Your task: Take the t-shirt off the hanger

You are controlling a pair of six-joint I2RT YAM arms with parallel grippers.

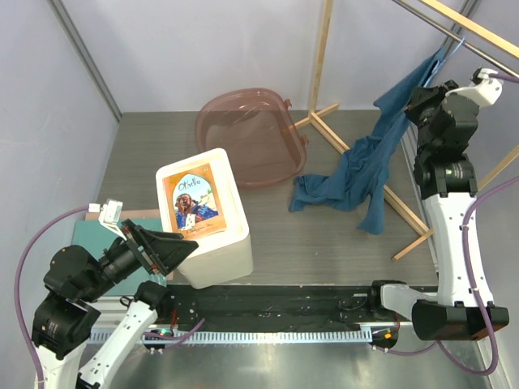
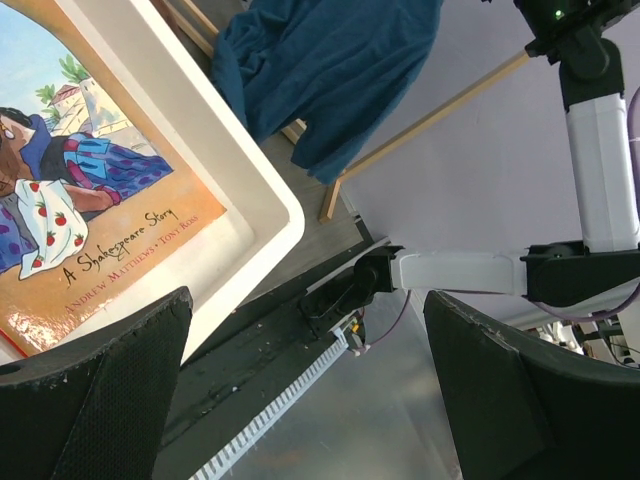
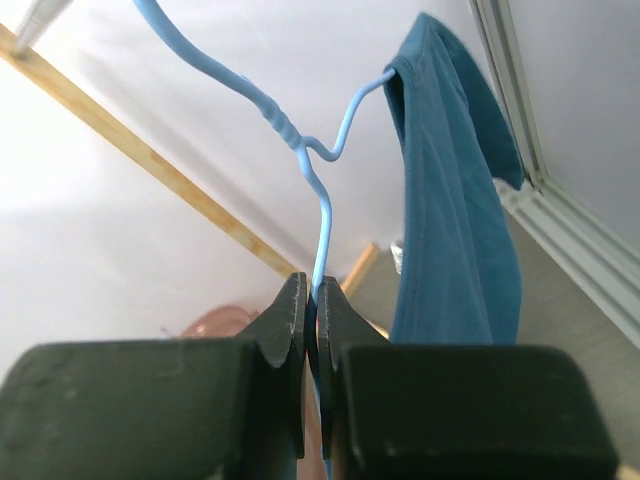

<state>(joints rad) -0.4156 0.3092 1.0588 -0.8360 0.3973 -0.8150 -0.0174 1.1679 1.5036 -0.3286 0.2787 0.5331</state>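
we see the hanger (image 3: 322,205) as a thin, shiny light-blue wire with a little twist near the top and a bent hook. the right gripper (image 3: 312,300) has its two black fingers pinched tight on the wire, just under the twist. the t-shirt (image 3: 455,220) is soft, plain, dark blue-green cloth. it hangs in long folds from one end of the hanger, high up at the right side by the pale wooden rack poles (image 1: 324,49). its bottom part lies crumpled on the table (image 1: 324,243), draped over a low wooden bar. the left gripper (image 2: 308,300) is spread wide with nothing between its rough black fingers, close to the smooth white box (image 1: 215,243) with round corners. a picture book (image 1: 195,201) lies flat in the box top. behind it sits a see-through pink tub (image 1: 247,134). a flat green mat (image 1: 134,223) lies beside the box. the table is dark grey with fine wood lines, and the walls are pale and plain.
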